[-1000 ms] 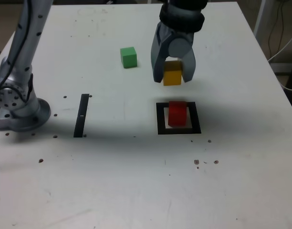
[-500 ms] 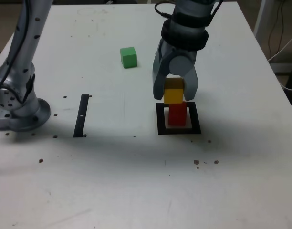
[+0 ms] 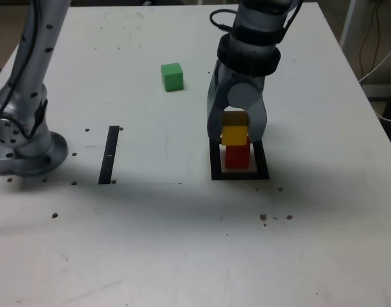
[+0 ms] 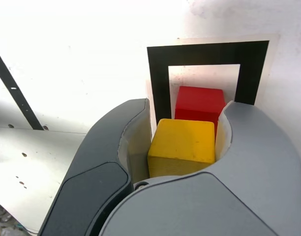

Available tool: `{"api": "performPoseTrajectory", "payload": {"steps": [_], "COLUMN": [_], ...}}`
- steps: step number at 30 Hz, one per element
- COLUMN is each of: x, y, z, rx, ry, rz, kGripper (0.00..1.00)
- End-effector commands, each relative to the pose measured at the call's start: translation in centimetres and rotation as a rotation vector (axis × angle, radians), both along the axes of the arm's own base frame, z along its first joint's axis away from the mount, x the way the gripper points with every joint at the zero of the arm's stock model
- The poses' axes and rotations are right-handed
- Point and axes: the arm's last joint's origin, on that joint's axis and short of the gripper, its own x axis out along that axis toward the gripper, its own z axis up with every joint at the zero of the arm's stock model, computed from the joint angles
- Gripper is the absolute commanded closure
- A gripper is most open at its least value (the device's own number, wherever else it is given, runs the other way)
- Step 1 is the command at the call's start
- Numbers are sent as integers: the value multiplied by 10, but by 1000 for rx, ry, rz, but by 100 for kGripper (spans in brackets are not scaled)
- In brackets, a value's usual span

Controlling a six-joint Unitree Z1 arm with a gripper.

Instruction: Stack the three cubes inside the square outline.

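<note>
The red cube stands inside the square outline. Directly over it is the yellow cube, clamped between the grey fingers of my gripper, which is shut on it. In the exterior view the yellow cube's underside looks level with the red cube's top; whether they touch I cannot tell. The green cube lies alone on the white table, toward the exterior view's upper left of the gripper.
A narrow black strip lies on the table at the exterior view's left. The arm's grey base stands at the far left edge. Cables hang past the table's right edge.
The gripper has come down with the yellow cube, from beyond the outline to right over the red cube.
</note>
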Motion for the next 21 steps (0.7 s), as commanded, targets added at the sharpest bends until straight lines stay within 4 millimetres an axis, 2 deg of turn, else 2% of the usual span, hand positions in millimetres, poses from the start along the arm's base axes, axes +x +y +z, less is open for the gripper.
{"api": "performPoseTrajectory", "payload": {"steps": [1, 15, 16, 21], "x": [2, 5, 5, 5], "y": [-1, -1, -1, -1], "z": [-3, -9, -9, -12], "rx": [0, -3, -4, -10], "ry": [2, -1, -3, -9], "rz": [-6, -14, -15, -24], "kGripper": [68, 67, 65, 41]}}
